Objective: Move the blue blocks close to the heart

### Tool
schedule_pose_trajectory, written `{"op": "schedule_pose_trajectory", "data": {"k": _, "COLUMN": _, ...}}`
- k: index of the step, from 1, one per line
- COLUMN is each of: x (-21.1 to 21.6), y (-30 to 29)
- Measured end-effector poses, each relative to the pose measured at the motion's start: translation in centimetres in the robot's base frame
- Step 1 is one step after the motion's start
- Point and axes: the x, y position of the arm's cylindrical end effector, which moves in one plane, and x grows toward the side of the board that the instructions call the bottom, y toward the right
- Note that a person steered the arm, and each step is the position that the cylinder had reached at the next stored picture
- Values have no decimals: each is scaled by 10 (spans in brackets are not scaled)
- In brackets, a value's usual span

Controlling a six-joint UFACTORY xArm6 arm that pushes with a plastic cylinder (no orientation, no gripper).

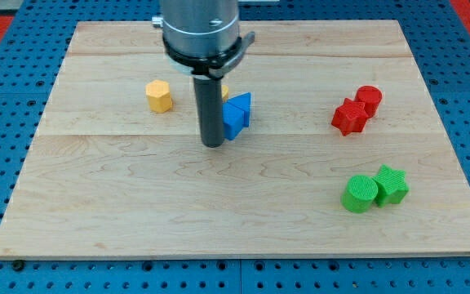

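My tip (212, 144) rests on the wooden board (137, 204) at the centre left, touching or nearly touching the left side of two blue blocks. The nearer blue block (232, 119) has a blocky shape and the blue triangle (243, 104) sits just behind it to the right. A small part of a yellow block (224, 92) shows behind the rod; its shape is hidden, so I cannot tell if it is the heart. A yellow hexagonal block (159, 95) stands to the left of the rod.
A red star-like block (350, 117) and a red cylinder (369, 100) sit together at the view's right. A green cylinder (358, 193) and a green star-like block (391, 184) sit together at the lower right.
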Motion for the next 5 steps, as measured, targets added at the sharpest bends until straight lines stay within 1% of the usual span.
{"op": "schedule_pose_trajectory", "data": {"k": 1, "x": -6, "y": 48}}
{"op": "schedule_pose_trajectory", "data": {"k": 2, "x": -19, "y": 58}}
{"op": "schedule_pose_trajectory", "data": {"k": 5, "x": -23, "y": -65}}
